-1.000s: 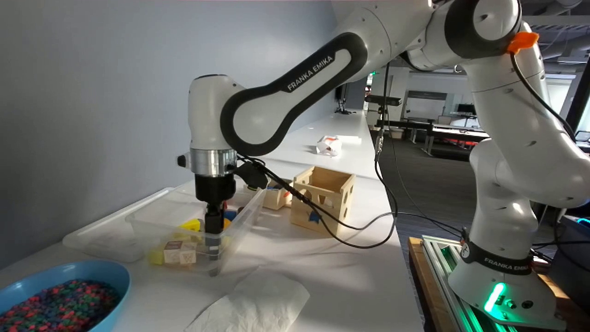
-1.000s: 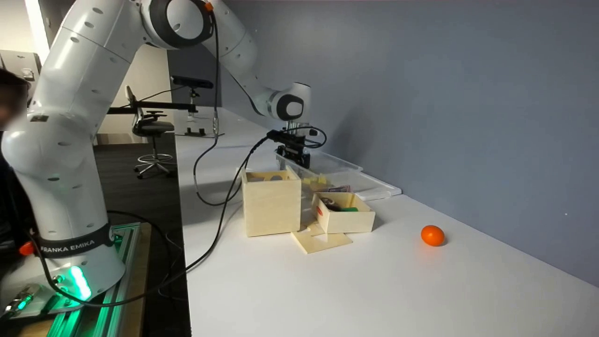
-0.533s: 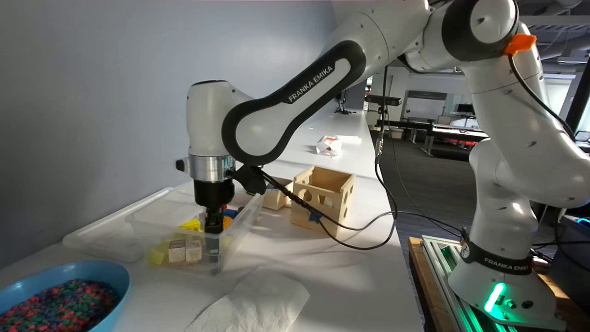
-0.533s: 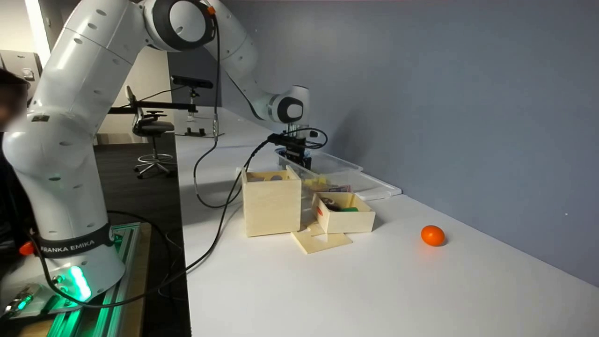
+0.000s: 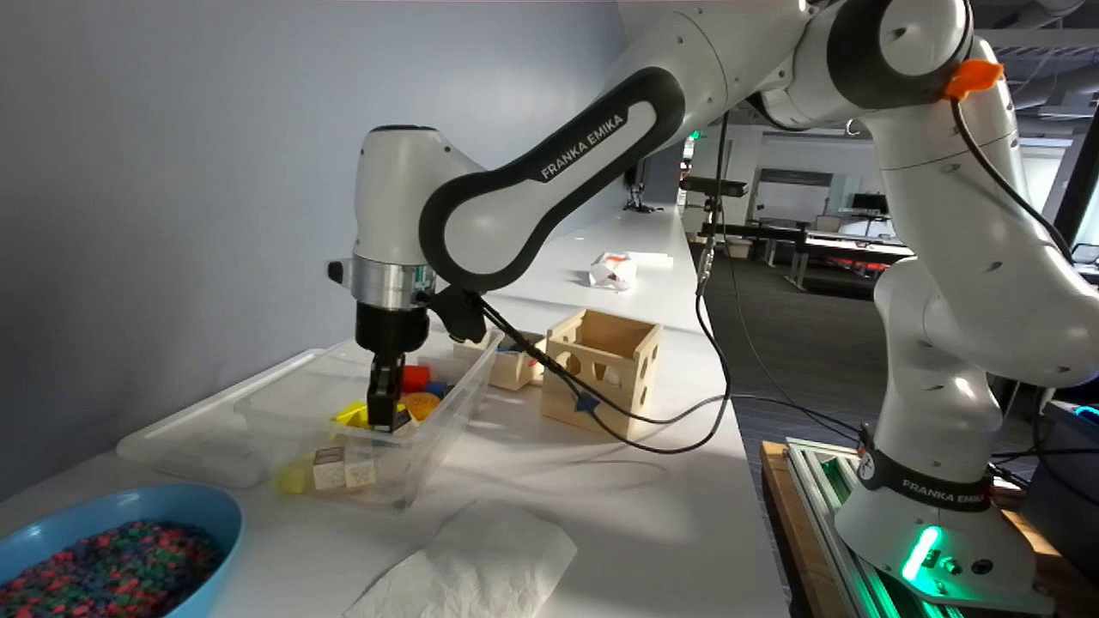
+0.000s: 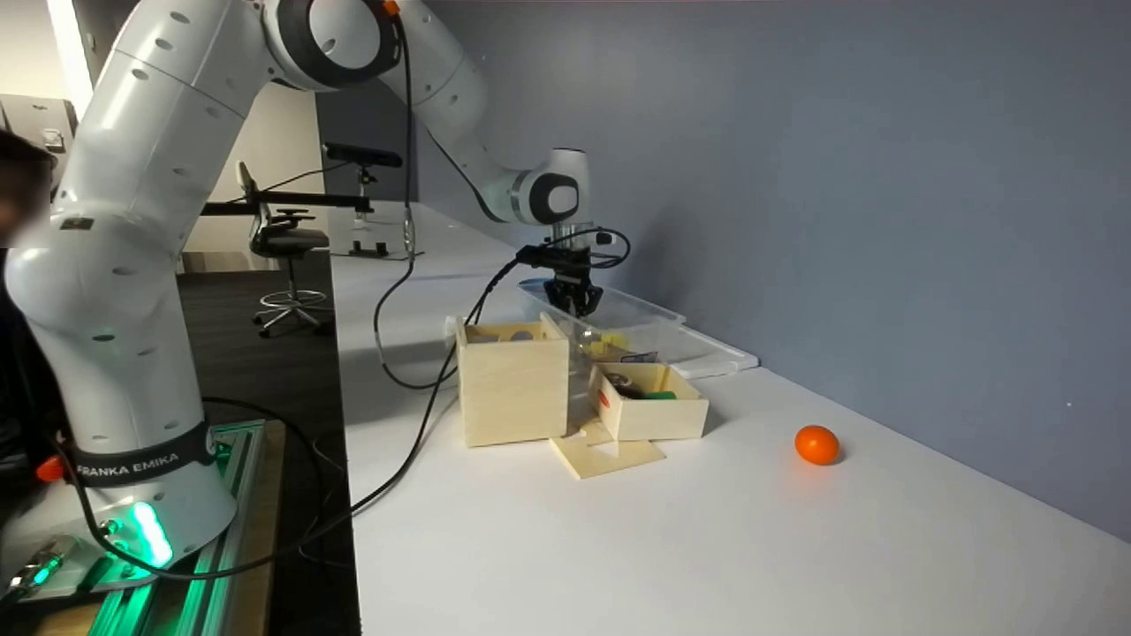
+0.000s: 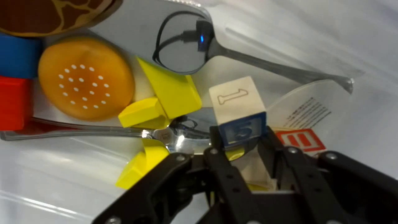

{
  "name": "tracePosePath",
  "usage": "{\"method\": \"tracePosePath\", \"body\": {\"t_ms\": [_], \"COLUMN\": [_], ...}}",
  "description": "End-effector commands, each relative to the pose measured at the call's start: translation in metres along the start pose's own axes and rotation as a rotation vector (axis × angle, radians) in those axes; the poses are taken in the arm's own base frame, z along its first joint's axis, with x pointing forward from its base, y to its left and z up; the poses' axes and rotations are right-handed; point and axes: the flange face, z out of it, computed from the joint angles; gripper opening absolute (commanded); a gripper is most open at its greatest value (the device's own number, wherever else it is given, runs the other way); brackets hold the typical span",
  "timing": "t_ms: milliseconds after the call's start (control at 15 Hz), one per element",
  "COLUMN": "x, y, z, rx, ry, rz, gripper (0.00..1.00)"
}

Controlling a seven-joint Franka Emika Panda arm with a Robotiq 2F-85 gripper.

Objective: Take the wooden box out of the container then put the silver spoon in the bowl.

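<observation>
The gripper (image 7: 242, 137) is holding a small wooden block (image 7: 237, 99) clamped between its fingertips, and the block is showing a pale face with an outlined 1 and a blue face with a 5. In both exterior views the gripper is hanging over the translucent container (image 5: 455, 421).

Near the block in the wrist view, two utensils are lying in the container: a silver spoon (image 7: 236, 55) with a broad, mirror-like head, and a slimmer utensil (image 7: 105, 131), apparently a spoon too, though yellow pieces (image 7: 174, 93) and the gripper are covering part of it. An orange disc (image 7: 87, 79) with white dots is resting near its handle, with a red block (image 7: 14, 104) and a blue block (image 7: 18, 56) sitting close by. A red-marked block (image 7: 300, 141) is peeking out past one finger.

Outside the container, the wooden box (image 6: 663, 420) is standing on the table (image 6: 751, 548) just beyond one end, holding a dark piece (image 6: 626, 386) and a green piece (image 6: 660, 396), and a flat wooden plate (image 6: 610, 463) is lying at its foot. A taller wooden cube (image 6: 512, 393) with cut-out holes is standing near the box. A flat plastic tray (image 5: 185, 446) is lying between the container and the wall (image 5: 258, 172).

The blue bowl (image 5: 129, 505) is sitting near the container's opposite end, its inside speckled red, green and blue. A crumpled white sheet (image 5: 472, 558) is lying near both. An orange ball (image 6: 817, 444) is resting well apart, past the box.
</observation>
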Motion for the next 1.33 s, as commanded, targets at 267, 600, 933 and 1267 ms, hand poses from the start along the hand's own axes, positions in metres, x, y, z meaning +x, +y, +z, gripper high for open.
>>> {"method": "tracePosePath", "body": {"t_ms": [267,600,933,1267], "x": [-0.004,-0.009,-0.019,-0.033], "y": [0.020,0.032,0.049,0.068], "z": [-0.048,-0.091,-0.072,-0.032], "rx": [-0.027,0.012,-0.065,-0.087], "ry": [0.104,0.165,0.052,-0.041], "rz": [0.065,0.082,0.140,0.213], "gripper": [0.09,0.09,0.09,0.09]}}
